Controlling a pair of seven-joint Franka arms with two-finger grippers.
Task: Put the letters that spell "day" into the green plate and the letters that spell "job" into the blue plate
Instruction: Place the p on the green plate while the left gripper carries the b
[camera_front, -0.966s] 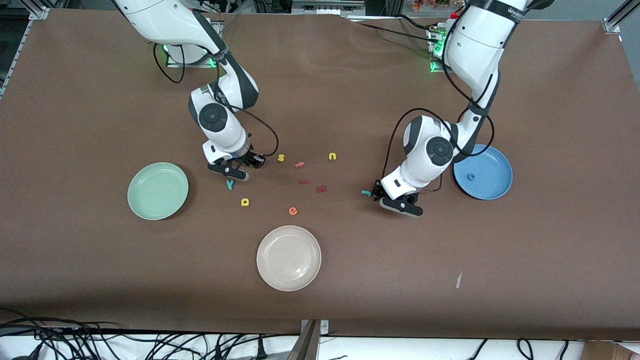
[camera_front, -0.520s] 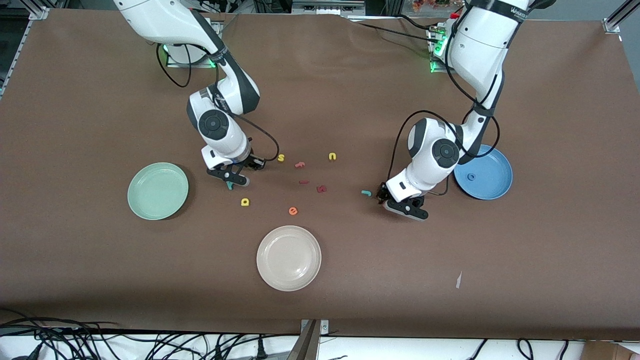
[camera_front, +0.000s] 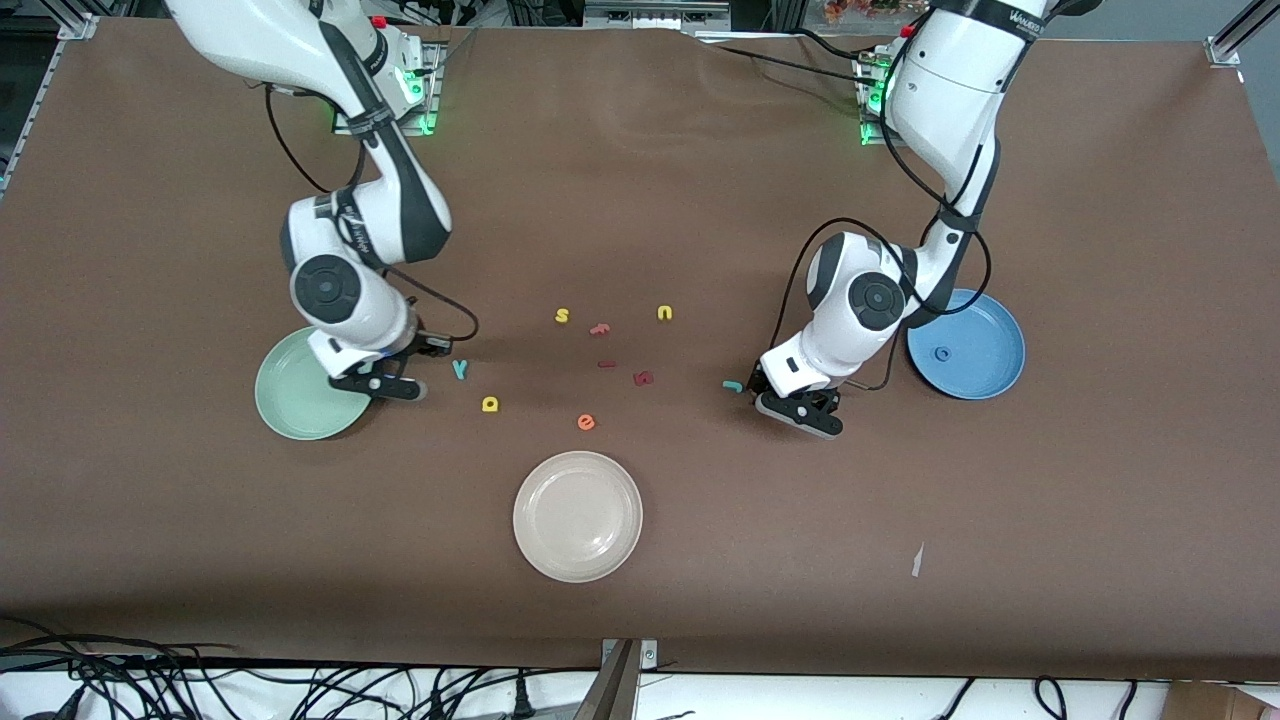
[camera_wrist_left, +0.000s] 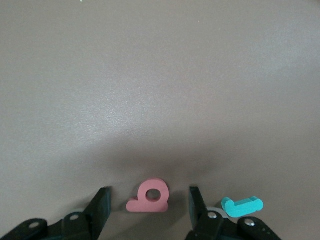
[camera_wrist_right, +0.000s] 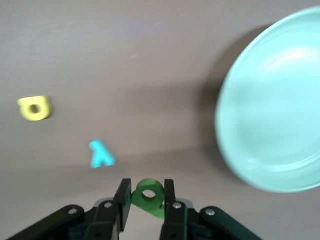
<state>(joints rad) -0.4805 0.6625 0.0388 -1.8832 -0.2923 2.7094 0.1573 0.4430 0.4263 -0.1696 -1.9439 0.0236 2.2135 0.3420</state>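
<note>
My right gripper (camera_front: 385, 380) is shut on the dark green "d" (camera_wrist_right: 148, 195) and hangs by the rim of the pale green plate (camera_front: 290, 395), whose bowl (camera_wrist_right: 275, 115) shows bare in the right wrist view. The teal "y" (camera_front: 460, 369) and yellow "a" (camera_front: 490, 404) lie on the table beside it. My left gripper (camera_front: 793, 403) is down at the table, open, with the salmon "b" (camera_wrist_left: 150, 196) lying flat between its fingers. The teal "j" (camera_front: 733, 386) rests just outside one finger. The blue plate (camera_front: 985, 335) holds the blue "o" (camera_front: 941, 353).
A cream plate (camera_front: 578, 516) sits nearer the front camera, mid-table. Between the arms lie an orange "e" (camera_front: 586, 422), a yellow "s" (camera_front: 562, 316), a yellow "u" (camera_front: 665, 313) and dark red letters (camera_front: 643, 378).
My right arm has swung from beside the "y" over to the green plate's rim, carrying the green "d". The left gripper has barely shifted by the "j".
</note>
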